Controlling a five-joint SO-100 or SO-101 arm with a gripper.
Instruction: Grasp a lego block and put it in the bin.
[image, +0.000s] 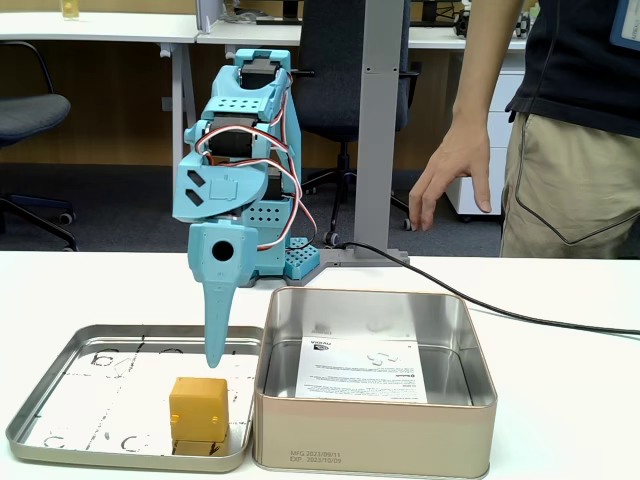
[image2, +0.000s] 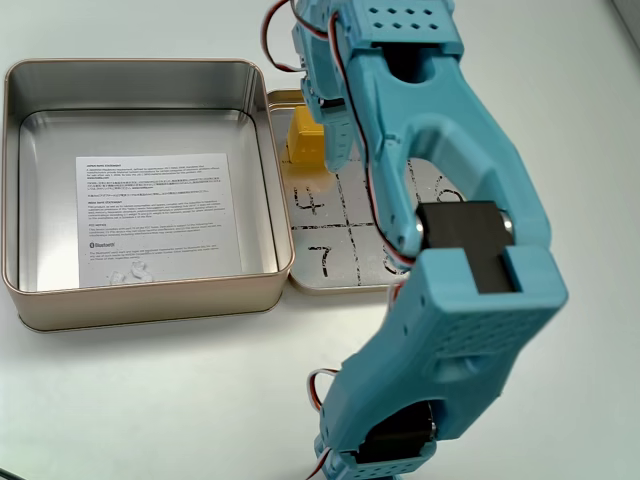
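The yellow-orange lego block (image: 198, 410) sits in the shallow tin lid (image: 60, 420), in the corner next to the bin. From above, the block (image2: 303, 140) peeks out beside the arm. The bin (image: 375, 440) is a deep silver tin with a white printed sheet (image: 360, 370) on its bottom, and the same bin (image2: 140, 300) lies left of the lid in the fixed view from above. My blue gripper (image: 214, 360) points down at a tilt, its tip just above and behind the block, apart from it. Its fingers line up as one tapered shape, so any gap is hidden.
A person stands behind the table at the right, one hand (image: 455, 175) hanging above the far edge. A black cable (image: 520, 315) runs across the table behind the bin. The arm's base (image: 290, 255) stands behind the lid. The lid (image2: 320, 255) bears black markings.
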